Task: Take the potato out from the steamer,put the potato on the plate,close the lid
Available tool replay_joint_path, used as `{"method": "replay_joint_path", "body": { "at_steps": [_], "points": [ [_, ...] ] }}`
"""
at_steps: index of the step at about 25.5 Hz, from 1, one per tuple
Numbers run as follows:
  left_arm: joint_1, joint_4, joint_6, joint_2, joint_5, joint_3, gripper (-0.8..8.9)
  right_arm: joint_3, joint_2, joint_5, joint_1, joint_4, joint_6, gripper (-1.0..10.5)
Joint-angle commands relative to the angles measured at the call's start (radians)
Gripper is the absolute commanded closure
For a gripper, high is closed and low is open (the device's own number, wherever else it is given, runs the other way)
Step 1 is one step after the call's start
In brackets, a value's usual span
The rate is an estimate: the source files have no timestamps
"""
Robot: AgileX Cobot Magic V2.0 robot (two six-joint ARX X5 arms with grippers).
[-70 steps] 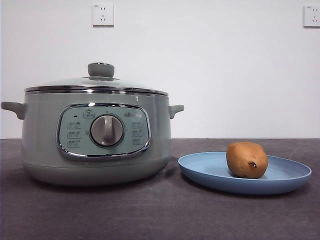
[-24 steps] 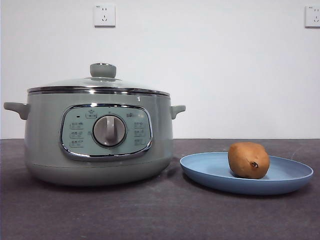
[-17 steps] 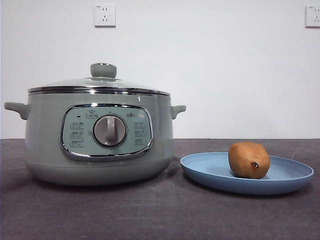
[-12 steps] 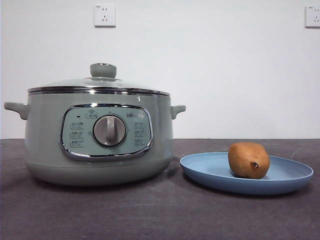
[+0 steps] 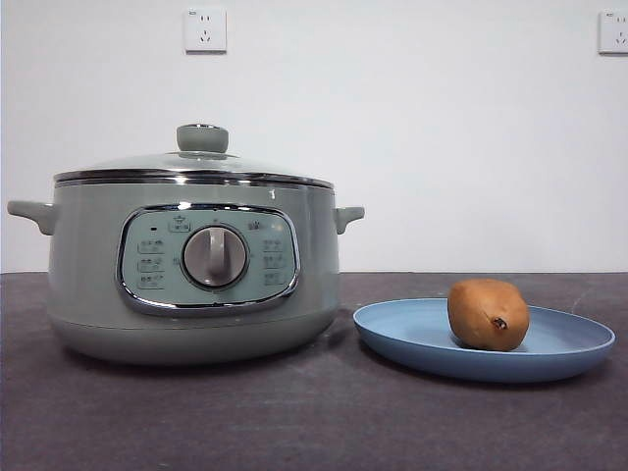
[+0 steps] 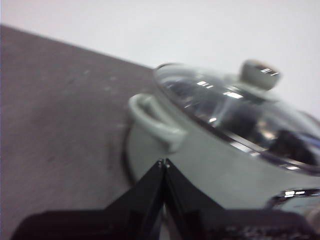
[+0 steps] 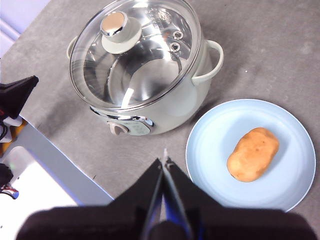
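The sage-green steamer [image 5: 196,275] stands at the left with its glass lid [image 5: 196,165] seated on it. The brown potato [image 5: 488,314] lies on the light-blue plate [image 5: 412,339] to its right. My right gripper [image 7: 164,161] is shut and empty, high above the table, over the gap between steamer [image 7: 165,107] and plate [image 7: 210,150], looking down on the lid [image 7: 135,50] and potato [image 7: 252,154]. My left gripper [image 6: 163,164] is shut and empty, low beside the steamer's side handle [image 6: 155,122]. Neither arm shows in the front view.
The dark grey table [image 5: 314,412] runs out in front of the pot and plate. Two wall sockets [image 5: 205,29] sit high on the white wall. In the right wrist view, the other arm's black tip [image 7: 17,95] and the table's edge [image 7: 55,155] show.
Nothing has visibly moved in the last second. The small sideways drift of the whole picture since 2.9 s ago is the view shifting, not the things.
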Motion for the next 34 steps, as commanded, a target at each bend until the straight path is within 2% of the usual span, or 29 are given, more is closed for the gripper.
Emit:
{"method": "replay_joint_path", "body": {
  "at_steps": [1,29,32,34],
  "points": [
    [0.004,-0.057,-0.008,-0.003,-0.037,-0.013,8.17,-0.007,-0.002,-0.001,0.0,0.003,-0.007,9.5],
    [0.004,-0.063,-0.005,-0.003,-0.061,-0.013,8.17,-0.007,-0.003,-0.006,0.007,0.008,-0.007,9.5],
    [0.004,-0.063,-0.005,-0.003,-0.061,-0.013,8.17,-0.008,-0.023,0.067,-0.011,0.022,-0.023,9.4],
    [0.004,-0.063,-0.005,-0.003,-0.061,-0.013,8.17,-0.022,-0.053,0.197,-0.032,0.072,-0.002,9.4]
  ]
}}
